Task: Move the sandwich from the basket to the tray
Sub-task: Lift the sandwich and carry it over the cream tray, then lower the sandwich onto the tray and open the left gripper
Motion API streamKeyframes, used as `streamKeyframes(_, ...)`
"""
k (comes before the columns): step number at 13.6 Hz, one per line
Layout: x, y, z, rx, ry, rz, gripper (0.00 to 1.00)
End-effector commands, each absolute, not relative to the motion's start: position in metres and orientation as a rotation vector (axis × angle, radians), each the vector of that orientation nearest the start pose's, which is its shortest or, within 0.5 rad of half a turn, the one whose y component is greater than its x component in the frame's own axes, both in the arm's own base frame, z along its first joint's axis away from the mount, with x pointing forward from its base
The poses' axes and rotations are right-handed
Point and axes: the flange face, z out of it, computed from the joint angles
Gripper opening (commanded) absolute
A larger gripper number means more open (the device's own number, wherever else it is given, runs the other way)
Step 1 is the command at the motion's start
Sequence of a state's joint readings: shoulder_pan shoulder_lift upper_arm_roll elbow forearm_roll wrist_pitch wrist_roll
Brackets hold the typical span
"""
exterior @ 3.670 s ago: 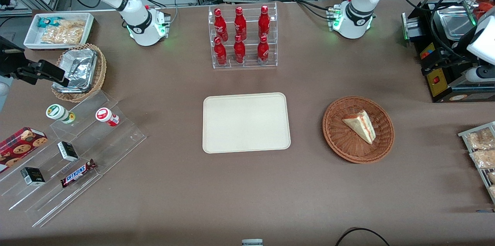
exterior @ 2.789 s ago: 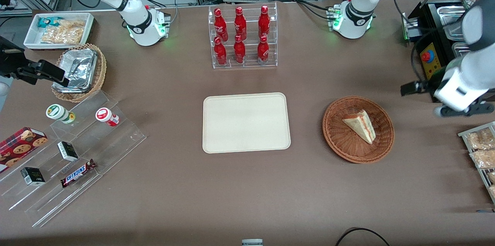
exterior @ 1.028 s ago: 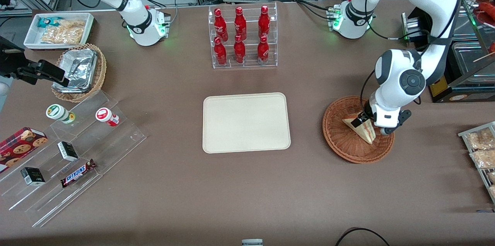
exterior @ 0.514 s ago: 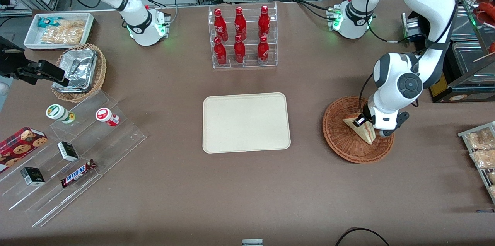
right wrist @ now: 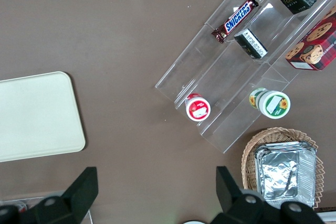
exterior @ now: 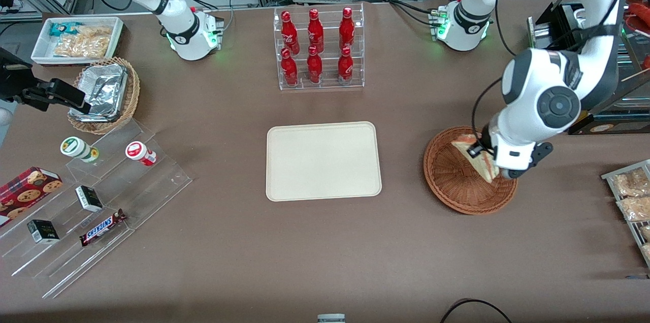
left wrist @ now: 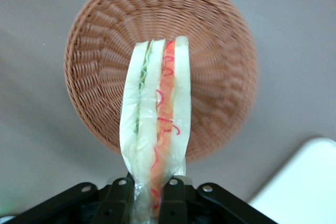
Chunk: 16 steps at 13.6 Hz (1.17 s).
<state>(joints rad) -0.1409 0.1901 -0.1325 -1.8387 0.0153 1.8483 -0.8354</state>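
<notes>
My left gripper (exterior: 486, 158) is shut on the sandwich (exterior: 475, 158), a wrapped triangular wedge of white bread with red-orange and green filling, and holds it above the reddish-brown wicker basket (exterior: 449, 181). In the left wrist view the sandwich (left wrist: 156, 124) hangs between my black fingers (left wrist: 116, 200), with the gripper (left wrist: 148, 198) well above the basket (left wrist: 100, 56), which has nothing in it. The cream tray (exterior: 323, 160) lies flat in the table's middle, toward the parked arm from the basket; a corner of it also shows in the left wrist view (left wrist: 302, 187).
A clear rack of red bottles (exterior: 317, 49) stands farther from the camera than the tray. Metal trays of snack packets (exterior: 632, 201) lie at the working arm's end. A tan basket with foil containers (exterior: 104, 92) and a clear stepped shelf of snacks (exterior: 91, 201) lie toward the parked arm's end.
My arm came in from the working arm's end, went down onto the sandwich and shut on it. In the last half second it rose, lifting the sandwich off the basket floor.
</notes>
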Motion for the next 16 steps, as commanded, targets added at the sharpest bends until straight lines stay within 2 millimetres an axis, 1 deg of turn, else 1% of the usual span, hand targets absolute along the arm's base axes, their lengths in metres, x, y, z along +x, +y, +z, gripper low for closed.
streamKeyframes(1, 0.581, -0.24, 0.425, -2.933, -0.768, 0.267, 0.06)
streamKeyframes(2, 0.577, -0.27, 0.416, -2.941, -0.726, 0.268, 0.06)
streamKeyframes(3, 0.571, -0.307, 0.405, -2.963, -0.651, 0.265, 0.06)
streamKeyframes(4, 0.566, -0.341, 0.4, -2.989, -0.579, 0.25, 0.06)
streamKeyframes(6, 0.559, -0.395, 0.384, -3.029, -0.46, 0.234, 0.07)
streamKeyframes(7, 0.554, -0.419, 0.373, -3.053, -0.412, 0.211, 0.07)
streamKeyframes(9, 0.536, -0.463, 0.349, -3.109, -0.308, 0.15, 0.07)
streamKeyframes(11, 0.518, -0.499, 0.324, -3.15, -0.223, 0.101, 0.08)
streamKeyframes(12, 0.513, -0.507, 0.316, -3.162, -0.202, 0.087, 0.08)
streamKeyframes(14, 0.511, -0.513, 0.289, -3.131, -0.144, 0.05, 0.09)
streamKeyframes(16, 0.496, -0.529, 0.266, -3.118, -0.078, 0.034, 0.09)
